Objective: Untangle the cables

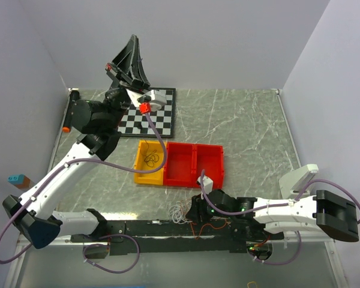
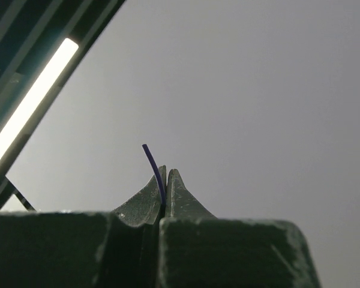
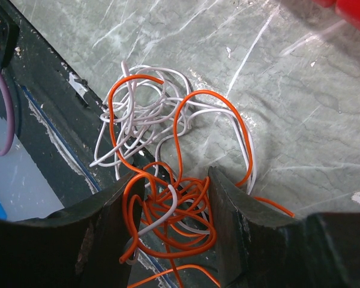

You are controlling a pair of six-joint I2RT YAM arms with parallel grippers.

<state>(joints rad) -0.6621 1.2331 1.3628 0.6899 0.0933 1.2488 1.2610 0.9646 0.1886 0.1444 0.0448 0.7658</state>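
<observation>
Orange and white cables sit, apparently loose, between the right pincer tips.

no legible text, no labels, brands, numbers or signs readable in any view

Overhead, the light is bright and even, with soft shadows under the arms and pale glare at the near edge of the tabletop. At the left wrist a ceiling lamp blows out upper left; the left gripper is dark and blurred. At the right wrist the cables are sharp, the right gripper soft.
</observation>
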